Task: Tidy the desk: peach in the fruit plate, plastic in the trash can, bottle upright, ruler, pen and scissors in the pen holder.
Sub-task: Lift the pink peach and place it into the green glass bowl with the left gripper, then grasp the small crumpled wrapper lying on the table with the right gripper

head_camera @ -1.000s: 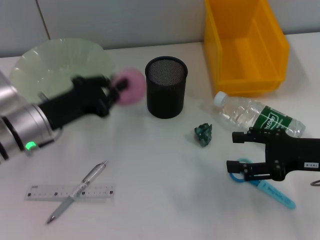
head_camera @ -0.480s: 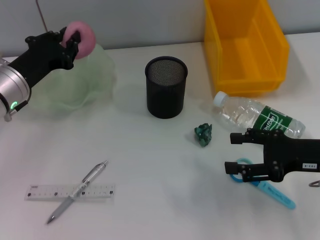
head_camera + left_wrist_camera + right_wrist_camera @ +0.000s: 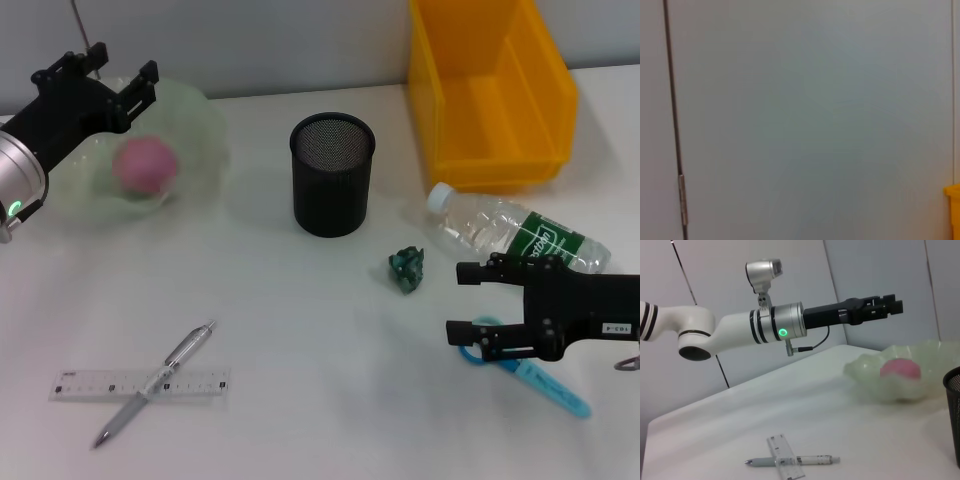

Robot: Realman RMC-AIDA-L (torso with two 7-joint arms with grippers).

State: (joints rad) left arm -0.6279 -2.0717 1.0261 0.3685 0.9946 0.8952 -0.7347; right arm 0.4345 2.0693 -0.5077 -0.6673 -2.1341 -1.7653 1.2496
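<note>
Peach (image 3: 145, 165) lies in the fruit plate (image 3: 205, 125); that item looks done. Left gripper (image 3: 97, 82) hovers above the plate's far rim, jaws spread and holding nothing, clear of the peach.

Right gripper (image 3: 468, 301) sits low over the surface, jaws parted and empty. Scissors (image 3: 530, 375) lie flat beside and partly under it, blue handle loops (image 3: 478, 345) near the lower jaw, blades running away toward the robot's right and nearer edge. Bottle (image 3: 520, 238) lies on its side just behind this gripper, cap pointing toward the pen holder (image 3: 331, 175). Plastic scrap (image 3: 407, 268) rests between holder and gripper.

Judgement: right arm is nearer to scissors, bottle and scrap. Ruler (image 3: 140, 384) and pen (image 3: 155, 381), crossed, fall to the left arm.
</note>
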